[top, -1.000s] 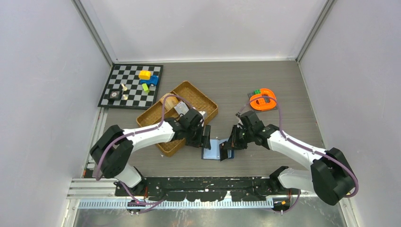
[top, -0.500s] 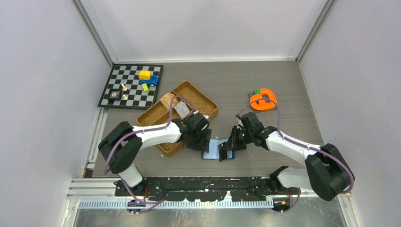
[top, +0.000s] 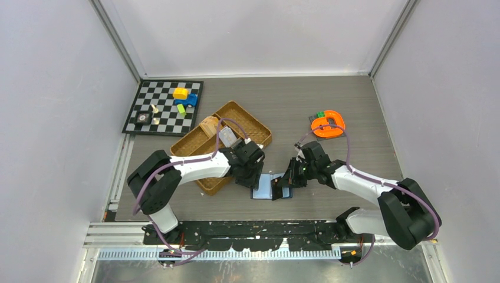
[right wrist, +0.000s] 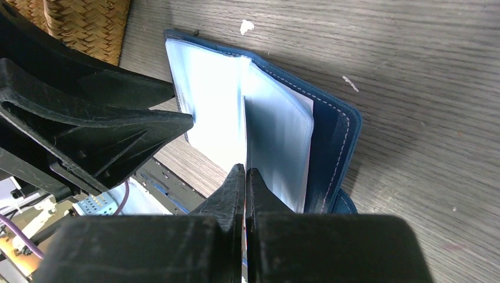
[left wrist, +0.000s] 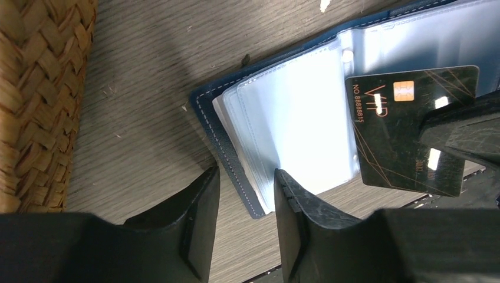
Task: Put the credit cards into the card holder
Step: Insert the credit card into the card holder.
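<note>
Right gripper (right wrist: 244, 174) clamps credit card (left wrist: 401, 132) edge above open card holder (right wrist: 333, 132)

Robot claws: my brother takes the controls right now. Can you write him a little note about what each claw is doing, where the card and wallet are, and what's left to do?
Left claw: open, its fingers straddling the left edge of the wallet, which lies open with its clear pockets showing.
Right claw: shut on a dark card, held upright over the open pockets.
Done: the wallet is open and one card is picked up.
Left: slide this card into a pocket. I can't tell whether its edge has gone in yet. No other card shows clearly.
</note>
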`<action>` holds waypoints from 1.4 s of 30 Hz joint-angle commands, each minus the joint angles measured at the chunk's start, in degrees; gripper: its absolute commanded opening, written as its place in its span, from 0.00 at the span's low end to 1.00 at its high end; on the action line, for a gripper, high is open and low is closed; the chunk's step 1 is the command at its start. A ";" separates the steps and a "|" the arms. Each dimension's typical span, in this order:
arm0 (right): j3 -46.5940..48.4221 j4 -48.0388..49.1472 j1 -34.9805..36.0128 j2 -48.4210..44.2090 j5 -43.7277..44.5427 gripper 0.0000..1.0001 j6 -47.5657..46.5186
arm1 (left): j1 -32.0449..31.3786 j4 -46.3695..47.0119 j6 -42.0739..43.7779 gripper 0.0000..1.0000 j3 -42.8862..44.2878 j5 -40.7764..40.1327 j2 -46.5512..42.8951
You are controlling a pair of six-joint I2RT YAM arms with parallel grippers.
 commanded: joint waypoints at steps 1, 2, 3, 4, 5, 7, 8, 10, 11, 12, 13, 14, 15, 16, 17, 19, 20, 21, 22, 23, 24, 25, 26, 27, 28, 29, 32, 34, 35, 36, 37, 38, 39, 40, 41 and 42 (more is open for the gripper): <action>-0.44 3.95 -0.34 1.05 -1.37 0.00 -0.43 | -0.60 -2.10 1.17 0.40 0.91 -2.15 2.41; -0.58 4.35 -0.37 1.21 -1.40 0.01 -0.50 | -0.62 -2.07 1.21 0.39 0.90 -2.15 2.64; -0.75 4.83 -0.34 1.33 -1.44 0.01 -0.60 | -0.62 -2.07 1.28 0.39 0.84 -2.99 2.87; -0.85 5.11 -0.36 1.50 -1.44 0.00 -0.80 | -0.62 -2.15 1.30 0.38 0.77 -3.89 3.11; -0.92 5.41 -0.36 1.60 -1.44 0.01 -0.91 | -0.62 -2.24 1.30 0.37 0.80 -4.17 3.34; -1.11 6.20 -0.35 1.54 -1.53 0.00 -0.97 | -0.71 -2.47 1.38 0.35 0.75 -4.49 3.86; -1.28 6.65 -0.36 1.33 -1.60 0.01 -1.00 | -0.71 -2.61 1.39 0.34 0.79 -4.61 4.04; -1.42 6.57 -0.36 0.51 -1.83 0.00 -0.97 | -0.71 -2.89 1.39 0.30 0.87 -5.02 4.35; -1.43 6.38 -0.36 0.11 -1.95 0.01 -1.07 | -0.71 -3.14 1.32 0.29 0.87 -5.22 4.44; -1.43 5.89 -0.34 -0.40 -1.97 0.01 -1.18 | -0.78 -3.30 1.26 0.27 0.91 -5.49 4.53; -1.49 5.48 -0.33 -0.88 -1.97 0.01 -1.29 | -0.80 -3.53 1.30 0.26 0.90 -5.83 4.60; -1.59 5.20 -0.38 -1.37 -2.04 0.01 -1.50 | -0.80 -3.65 1.30 0.25 0.92 -6.10 4.69; -1.74 4.98 -0.34 -1.84 -2.13 0.01 -1.57 | -0.80 -3.94 1.30 0.25 0.92 -6.33 4.78; -1.96 4.94 -0.36 -2.18 -2.31 0.01 -1.66 | -0.80 -4.14 1.30 0.24 0.96 -6.51 4.86; -2.10 4.93 -0.36 -2.47 -2.44 0.01 -1.67 | -0.80 -4.15 1.30 0.23 0.94 -6.54 4.91; -2.13 4.72 -0.36 -2.84 -2.62 0.00 -1.75 | -0.80 -4.28 1.28 0.22 0.94 -6.65 5.06; -2.13 4.75 -0.37 -2.93 -2.69 0.01 -1.76 | -0.80 -4.36 1.29 0.21 1.00 -6.64 5.10; -2.20 4.79 -0.34 -3.03 -2.60 0.01 -1.76 | -0.80 -4.39 1.30 0.21 0.91 -6.63 5.22; -2.21 4.96 -0.46 -3.01 -2.48 0.01 -1.80 | -0.80 -4.34 1.30 0.21 0.94 -6.63 5.24; -2.22 5.06 -0.42 -2.77 -2.28 0.01 -1.93 | -0.80 -4.32 1.30 0.21 0.96 -6.63 5.24; -2.22 5.21 -0.36 -2.36 -2.21 0.01 -2.06 | -0.78 -4.39 1.30 0.21 0.91 -6.63 5.22; -2.22 5.38 -0.40 -1.89 -2.31 0.01 -2.10 | -0.80 -4.39 1.30 0.20 0.96 -6.63 5.24; -2.22 5.61 -0.36 -1.36 -2.32 0.00 -2.07 | -0.80 -4.49 1.30 0.20 0.99 -6.70 5.24; -2.28 5.96 -0.34 -0.96 -2.32 0.01 -1.91 | -0.80 -4.54 1.30 0.20 0.97 -6.72 5.18; -2.38 6.16 -0.38 -0.55 -2.17 0.00 -1.74 | -0.80 -4.59 1.30 0.20 0.99 -6.81 5.11; -2.25 5.97 -0.36 -0.24 -1.77 0.00 -1.65 | -0.80 -4.69 1.30 0.20 0.86 -6.85 5.03; -2.14 5.72 -0.40 1.02 -1.40 0.01 -1.52 | -0.80 -4.77 1.23 0.20 0.92 -6.98 4.89; -2.22 5.94 -0.38 1.87 -1.36 0.01 -1.31 | -0.80 -4.86 1.21 0.20 0.91 -6.98 4.89; -2.26 6.08 -0.34 2.22 -1.04 0.01 -1.20 | -0.80 -4.89 1.21 0.19 0.91 -7.01 4.89; -2.33 6.14 -0.38 2.61 -0.75 0.00 -1.09 | -0.80 -4.87 1.21 0.19 0.82 -6.99 4.85; -2.43 6.28 -0.42 2.75 -0.38 0.00 -0.87 | -0.80 -4.91 1.21 0.19 0.78 -6.99 4.83; -2.47 6.37 -0.36 3.01 -0.06 0.01 -0.74 | -0.80 -4.85 1.21 0.19 0.71 -7.01 4.81; -2.55 6.53 -0.38 3.29 0.30 0.01 -0.52 | -0.80 -4.91 1.14 0.19 0.74 -7.03 4.80; -2.57 6.62 -0.38 3.60 0.72 0.01 -0.34 | -0.80 -4.92 1.15 0.19 0.72 -6.99 4.80; -2.71 6.91 -0.36 3.78 1.11 0.01 0.03 | -0.80 -4.90 1.13 0.19 0.74 -6.99 4.78; -2.88 7.47 -0.36 4.00 1.45 0.01 0.41 | -0.80 -4.86 1.13 0.19 0.70 -6.91 4.78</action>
